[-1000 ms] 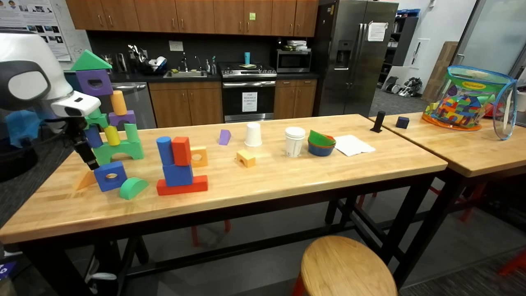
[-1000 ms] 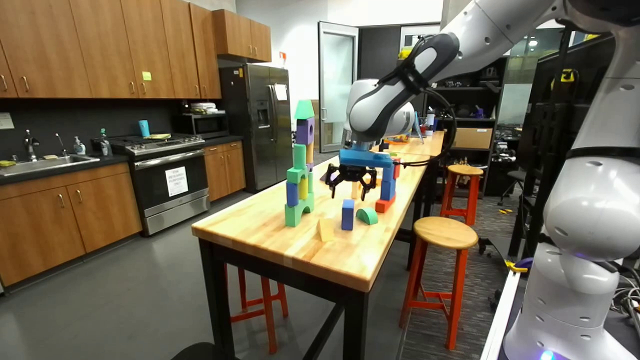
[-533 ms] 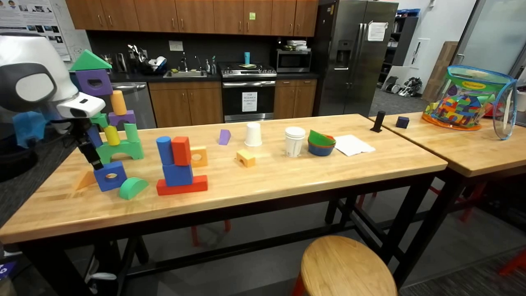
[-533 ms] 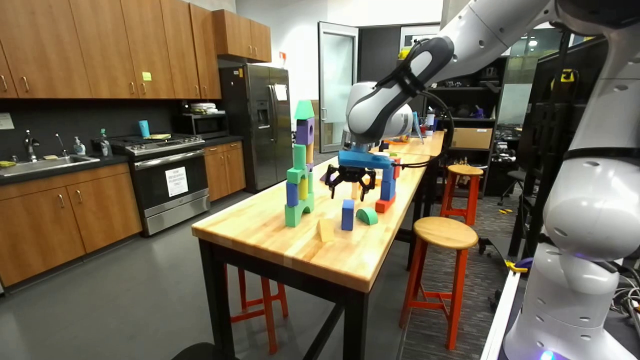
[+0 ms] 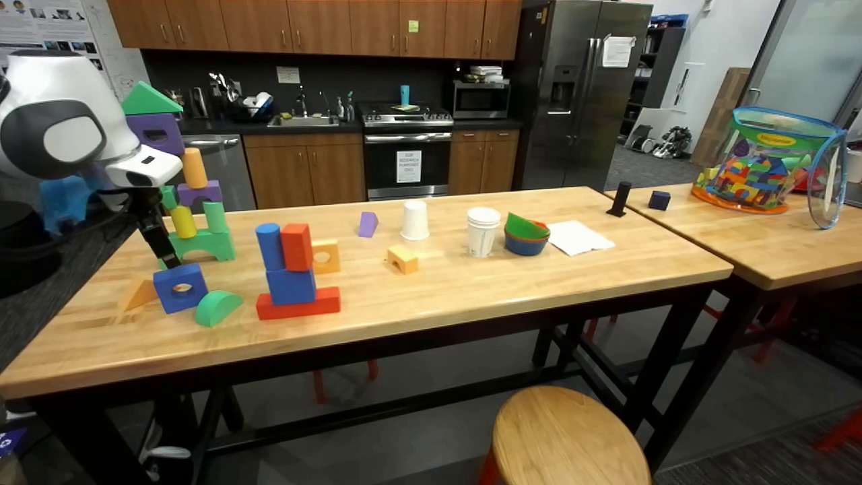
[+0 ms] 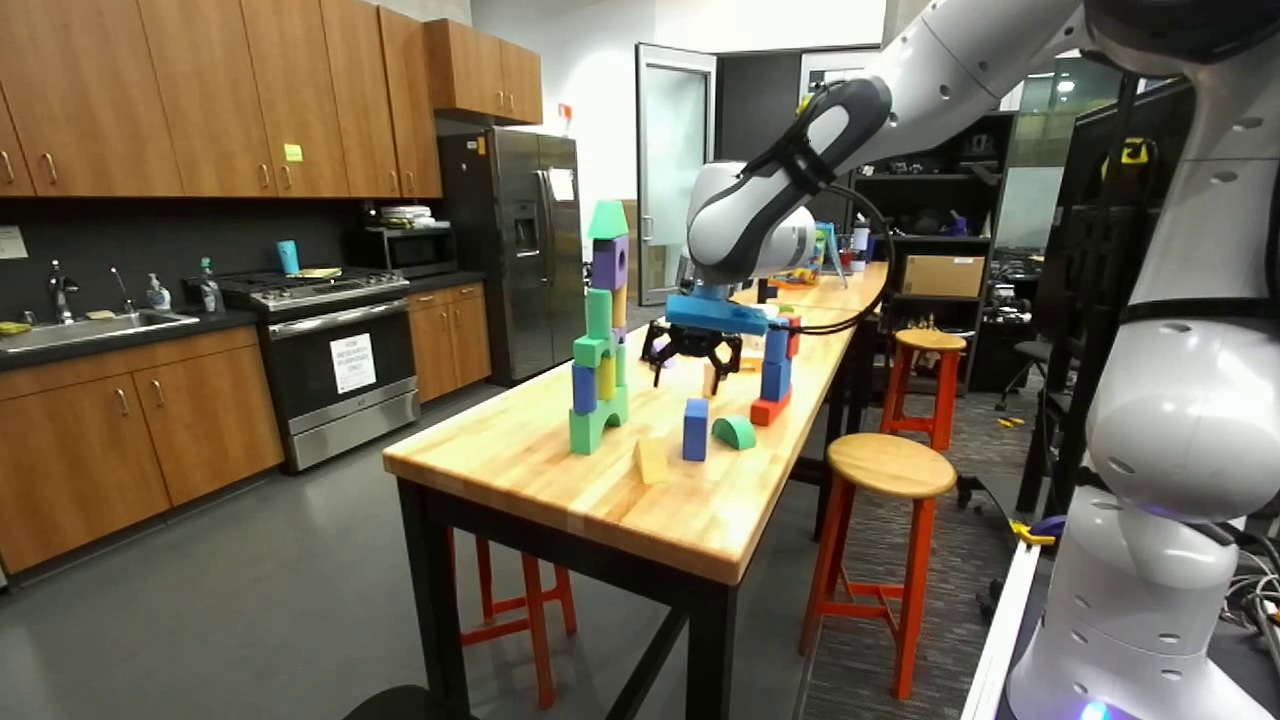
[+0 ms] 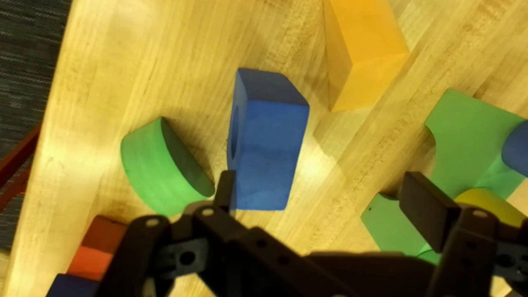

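Claw (image 6: 686, 385) agape near blue block (image 7: 270, 154) with green half-round (image 7: 159, 169) beside.

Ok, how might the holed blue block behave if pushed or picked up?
The holed blue block stands on a narrow side, so a push against its broad face could tip it. Flat, crisp-edged faces suggest it's stiff; its matte-looking surface probably won't slip much.

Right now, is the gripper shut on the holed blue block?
No, in the wrist view the gripper is open, its fingers wide apart and tabletop showing between.
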Tool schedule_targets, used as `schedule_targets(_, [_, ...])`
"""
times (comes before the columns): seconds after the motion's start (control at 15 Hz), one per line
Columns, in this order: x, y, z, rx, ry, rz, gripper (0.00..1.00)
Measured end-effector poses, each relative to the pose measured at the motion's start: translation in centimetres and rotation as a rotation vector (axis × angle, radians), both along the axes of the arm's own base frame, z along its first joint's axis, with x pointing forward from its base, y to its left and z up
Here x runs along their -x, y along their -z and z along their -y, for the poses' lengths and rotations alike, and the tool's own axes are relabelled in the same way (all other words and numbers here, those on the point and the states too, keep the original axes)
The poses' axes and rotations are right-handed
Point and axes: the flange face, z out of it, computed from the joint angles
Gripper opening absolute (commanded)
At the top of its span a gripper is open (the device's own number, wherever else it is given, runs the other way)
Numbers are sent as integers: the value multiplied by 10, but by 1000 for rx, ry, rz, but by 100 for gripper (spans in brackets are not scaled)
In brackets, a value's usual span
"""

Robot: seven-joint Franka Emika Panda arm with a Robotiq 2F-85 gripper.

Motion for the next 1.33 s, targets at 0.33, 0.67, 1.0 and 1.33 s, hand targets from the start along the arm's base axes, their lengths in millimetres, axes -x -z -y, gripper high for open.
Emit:
schedule_targets(0.33, [0,-1,0,-2,11,4,100])
schedule_targets(0.67, [-1,9,3,-5,17,-24,100])
schedule_targets(1.0, [-10,16,12,17,13,-35,100])
schedule_targets(1.33, [-18,24,22,17,27,-57,100])
